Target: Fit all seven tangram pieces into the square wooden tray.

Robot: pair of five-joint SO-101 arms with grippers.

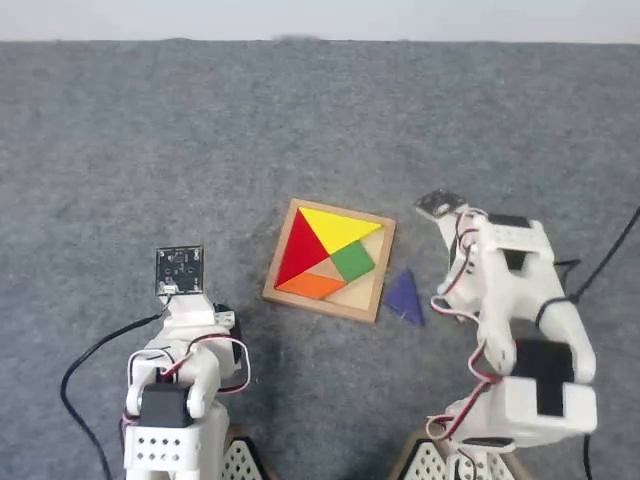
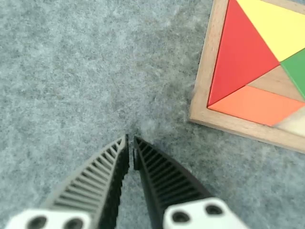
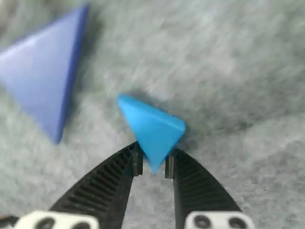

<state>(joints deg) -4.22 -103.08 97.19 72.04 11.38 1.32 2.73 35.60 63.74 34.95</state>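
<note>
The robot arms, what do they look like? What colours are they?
Both the left arm and right arm are chunky white plastic with black motor blocks, and thin red, white and black wires run along them. The left gripper and right gripper each have two black, ribbed fingers tapering to points. A black cable trails from each arm.

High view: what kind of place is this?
Likely a robot practice table: a grey felt mat, white robot arms left and right, and a square wooden tray of coloured tangram pieces. The right gripper pinches a light blue triangular piece.
</note>
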